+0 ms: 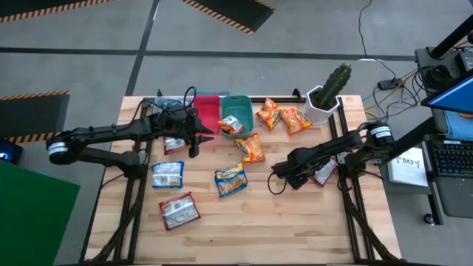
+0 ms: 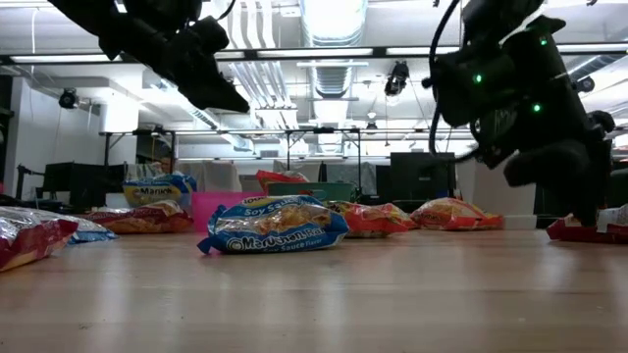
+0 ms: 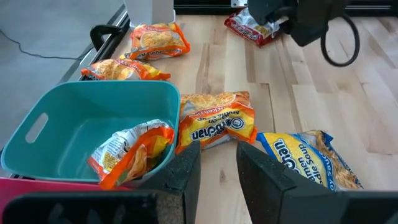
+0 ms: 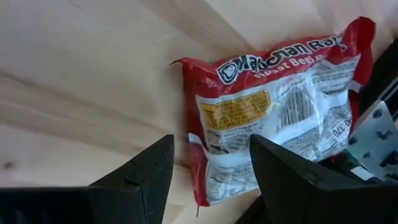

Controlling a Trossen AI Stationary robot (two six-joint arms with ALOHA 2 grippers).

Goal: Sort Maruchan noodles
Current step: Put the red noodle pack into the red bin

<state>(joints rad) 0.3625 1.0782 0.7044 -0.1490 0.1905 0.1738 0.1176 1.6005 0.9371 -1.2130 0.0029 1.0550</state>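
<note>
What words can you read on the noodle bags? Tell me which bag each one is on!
"Maruchan" and "Soy Sauce": blue packet in the low view.
"Maruchan Ra..." with "Beef" under it: red packet below the right gripper.
"Maruchan", upside down: orange packet beside the teal bin.
"...chan Ramen Noodle Soup", partly: blue packet.
The fine print and the other packets are too small or blurred.

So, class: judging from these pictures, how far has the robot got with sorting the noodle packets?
Barely begun. Done: one orange packet lies in the teal bin. In hand: nothing; the open left gripper hovers beside that bin, and the open right gripper hangs over a red packet. Left: the other packets lying loose on the table.
</note>
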